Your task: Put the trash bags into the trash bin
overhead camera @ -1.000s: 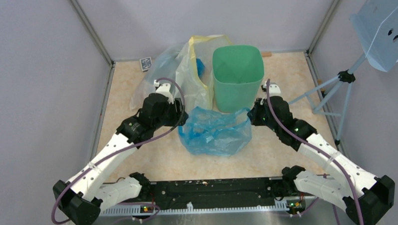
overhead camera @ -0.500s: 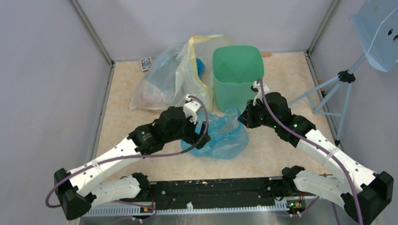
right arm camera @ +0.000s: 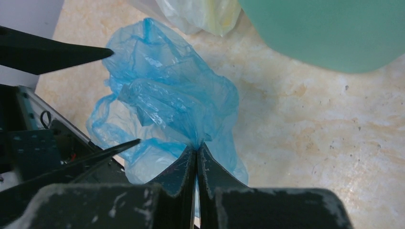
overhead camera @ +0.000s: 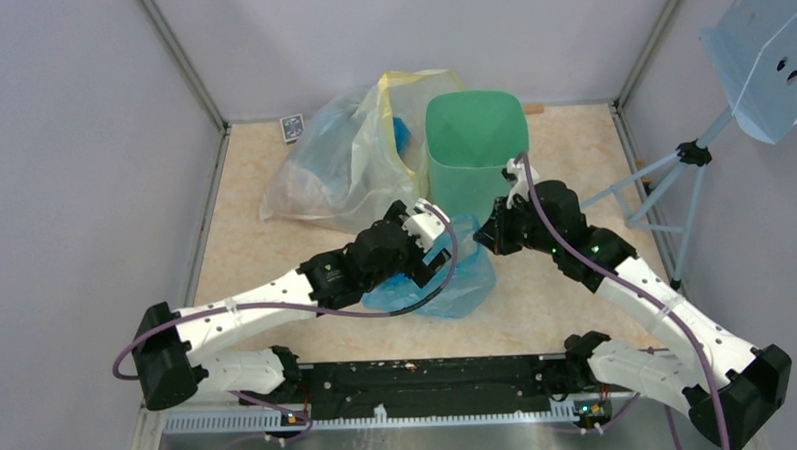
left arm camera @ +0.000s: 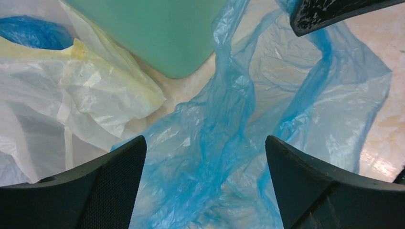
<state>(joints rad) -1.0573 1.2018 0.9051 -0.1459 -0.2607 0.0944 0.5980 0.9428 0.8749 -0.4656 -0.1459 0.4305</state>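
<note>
Beside trash bin (overhead camera: 477,152) — trash bags (overhead camera: 467,283), pinched.

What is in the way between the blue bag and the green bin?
Nothing visible. The crinkly blue plastic bag lies right in front of the mint-green plastic bin. The clear-and-yellowish plastic sack sits beside the bin, not between.

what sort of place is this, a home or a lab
Probably a robot test cell: plain grey walls box in a tabletop, left arm and right arm mount at its near edge, a tripod stands alongside.
</note>
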